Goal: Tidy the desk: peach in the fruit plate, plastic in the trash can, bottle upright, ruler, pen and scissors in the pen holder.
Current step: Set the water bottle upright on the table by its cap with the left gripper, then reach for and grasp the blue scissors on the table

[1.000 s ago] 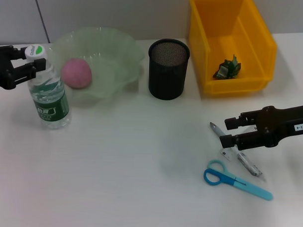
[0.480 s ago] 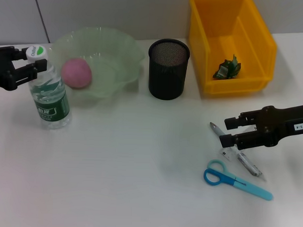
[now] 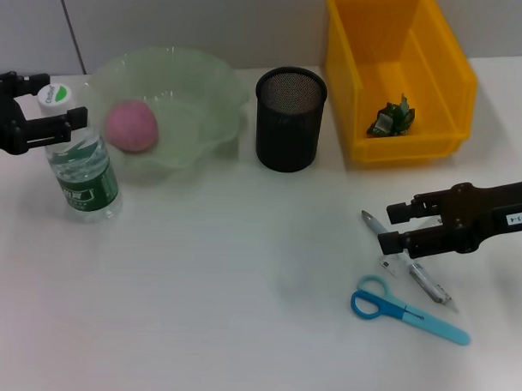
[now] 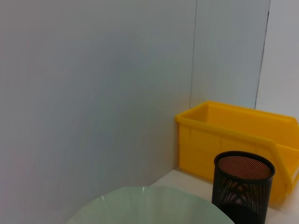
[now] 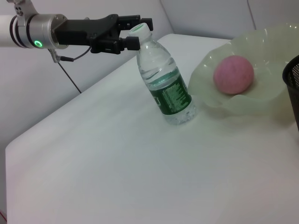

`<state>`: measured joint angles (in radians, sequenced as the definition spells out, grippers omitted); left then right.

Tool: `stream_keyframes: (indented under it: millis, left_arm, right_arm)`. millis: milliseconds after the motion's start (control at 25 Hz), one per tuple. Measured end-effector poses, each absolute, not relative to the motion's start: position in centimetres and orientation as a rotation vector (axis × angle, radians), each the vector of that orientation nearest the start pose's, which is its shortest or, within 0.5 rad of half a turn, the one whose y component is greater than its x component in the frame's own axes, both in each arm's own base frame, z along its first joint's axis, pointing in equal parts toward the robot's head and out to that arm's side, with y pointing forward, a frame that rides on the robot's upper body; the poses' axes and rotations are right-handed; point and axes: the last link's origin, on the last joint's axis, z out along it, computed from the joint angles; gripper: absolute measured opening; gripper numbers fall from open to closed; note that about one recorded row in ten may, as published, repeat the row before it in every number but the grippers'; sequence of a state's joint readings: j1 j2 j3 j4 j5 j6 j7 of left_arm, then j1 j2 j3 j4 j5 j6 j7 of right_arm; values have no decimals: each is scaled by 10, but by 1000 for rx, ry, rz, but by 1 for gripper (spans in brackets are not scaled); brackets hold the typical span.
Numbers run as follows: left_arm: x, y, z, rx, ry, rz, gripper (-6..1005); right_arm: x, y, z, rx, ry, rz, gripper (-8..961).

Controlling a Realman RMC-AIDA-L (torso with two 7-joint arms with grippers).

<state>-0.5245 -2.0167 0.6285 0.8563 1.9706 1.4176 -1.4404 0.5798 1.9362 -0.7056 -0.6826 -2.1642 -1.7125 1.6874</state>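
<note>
The clear bottle (image 3: 83, 168) with a green label stands upright left of the fruit plate (image 3: 205, 91); it shows again as the bottle (image 5: 166, 79). My left gripper (image 3: 46, 102) is open, one finger on each side of the white cap without pressing it. The pink peach (image 3: 130, 127) lies in the plate. Crumpled green plastic (image 3: 391, 117) lies in the yellow trash can (image 3: 437, 64). My right gripper (image 3: 399, 226) is open over the grey pen (image 3: 413, 268). Blue scissors (image 3: 407, 310) lie flat nearer me. I cannot make out the ruler.
The black mesh pen holder (image 3: 289, 119) stands between plate and trash can, with nothing visible inside. In the left wrist view the plate rim (image 4: 149, 205), pen holder (image 4: 243, 186) and trash can (image 4: 224, 135) stand before a grey wall.
My left gripper's fingers have spread apart from the bottle cap, and the bottle has settled slightly to the left. The right arm has not moved.
</note>
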Motion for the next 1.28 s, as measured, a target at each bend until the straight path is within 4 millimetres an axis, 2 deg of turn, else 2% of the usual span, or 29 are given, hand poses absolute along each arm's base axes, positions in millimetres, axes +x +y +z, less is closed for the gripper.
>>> stream_keyframes:
  millis: [80,360,560,720,880,1000,1280]
  left_arm:
    - [-270,373,78,-2450,-495,-542,797]
    - [-271,373,80,-2441,-496,-549,800]
    - [-263,368,101,-2412,-484,-718,800]
    - [-248,351,107,-2510,-461,-883,801]
    - [-244,347,107,-2543,-458,-921,801]
    - [-237,339,103,-2612,-458,-972,801]
    - [-230,330,78,-2722,-492,-968,802]
  right_arm:
    - [275,332,48,-2862,932,451,722]
    - [274,332,47,-2864,935,458,722]
    - [274,331,46,-2862,940,462,721]
    - [275,331,46,-2859,940,469,721]
    - [274,332,46,-2857,935,471,721]
    - [274,335,46,-2839,934,468,721]
    - [269,342,47,-2813,946,475,721]
